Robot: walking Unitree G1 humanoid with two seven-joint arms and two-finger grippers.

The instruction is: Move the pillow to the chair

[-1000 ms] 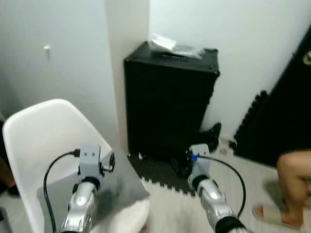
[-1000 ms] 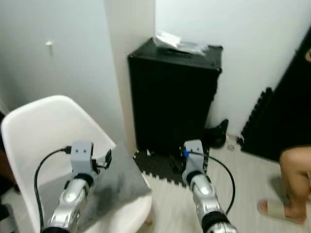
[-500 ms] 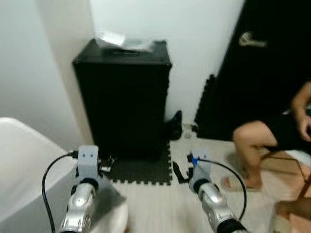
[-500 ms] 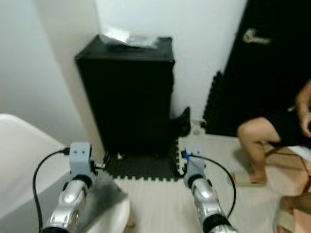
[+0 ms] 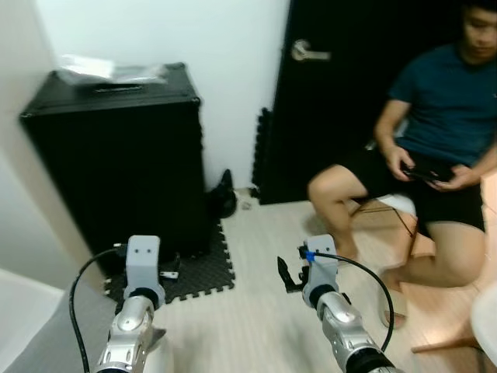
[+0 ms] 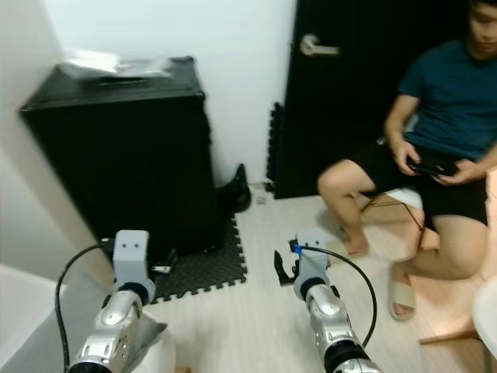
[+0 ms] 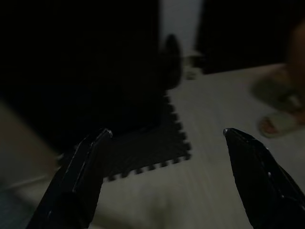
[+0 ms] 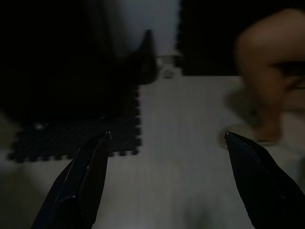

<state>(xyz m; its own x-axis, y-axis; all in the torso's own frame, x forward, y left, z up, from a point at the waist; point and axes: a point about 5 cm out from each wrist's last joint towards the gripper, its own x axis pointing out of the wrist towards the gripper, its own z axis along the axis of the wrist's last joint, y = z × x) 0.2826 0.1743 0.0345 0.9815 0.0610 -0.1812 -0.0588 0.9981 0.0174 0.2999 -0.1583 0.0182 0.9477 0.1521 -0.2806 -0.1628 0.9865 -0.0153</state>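
The white chair (image 5: 19, 284) shows at the lower left edge, with the grey pillow (image 5: 54, 338) lying on its seat, one corner poking out beside my left forearm. My left gripper (image 7: 167, 131) is held out low over the floor just right of the chair, open, with nothing between its fingers. My right gripper (image 8: 167, 135) hangs over the pale wood floor further right, open too and holding nothing. Most of the chair and pillow is cut off by the frame edge.
A tall black case (image 5: 116, 155) stands against the wall ahead-left, with a dark foam mat (image 5: 175, 276) and a black shoe (image 5: 225, 194) at its foot. A person (image 5: 435, 140) sits at the right by the black door (image 5: 342, 101), legs stretched onto the floor.
The whole view has swung to the right: chair and pillow slid off to the lower left and the seated person came into sight. Both grippers stay open as before.
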